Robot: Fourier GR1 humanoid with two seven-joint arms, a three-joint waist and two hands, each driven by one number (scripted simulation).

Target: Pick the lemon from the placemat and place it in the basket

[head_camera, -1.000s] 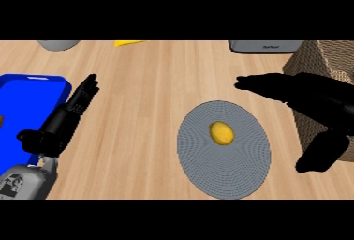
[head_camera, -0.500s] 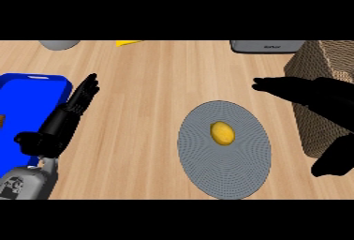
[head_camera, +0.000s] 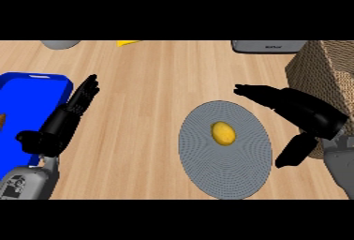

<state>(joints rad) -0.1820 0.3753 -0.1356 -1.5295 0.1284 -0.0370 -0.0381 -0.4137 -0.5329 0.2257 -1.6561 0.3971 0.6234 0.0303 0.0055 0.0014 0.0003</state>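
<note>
A yellow lemon (head_camera: 223, 132) lies near the middle of the round grey placemat (head_camera: 224, 164) on the wooden counter. The woven basket (head_camera: 323, 70) stands at the right edge, partly behind my right hand. My right hand (head_camera: 304, 112) hovers open just right of the placemat, fingers pointing left above the lemon's far side, thumb hanging down beside the mat; it touches nothing. My left hand (head_camera: 63, 122) rests open at the left, fingers up, beside the blue tray.
A blue tray (head_camera: 27, 93) lies at the left edge. At the back edge sit a grey appliance (head_camera: 268, 46), a grey bowl (head_camera: 61, 44) and a yellow item (head_camera: 127, 43). Bare wood stretches between the tray and the placemat.
My right hand swung right toward the basket, then came back left and lower toward the placemat. The lemon and my left hand have not moved.
</note>
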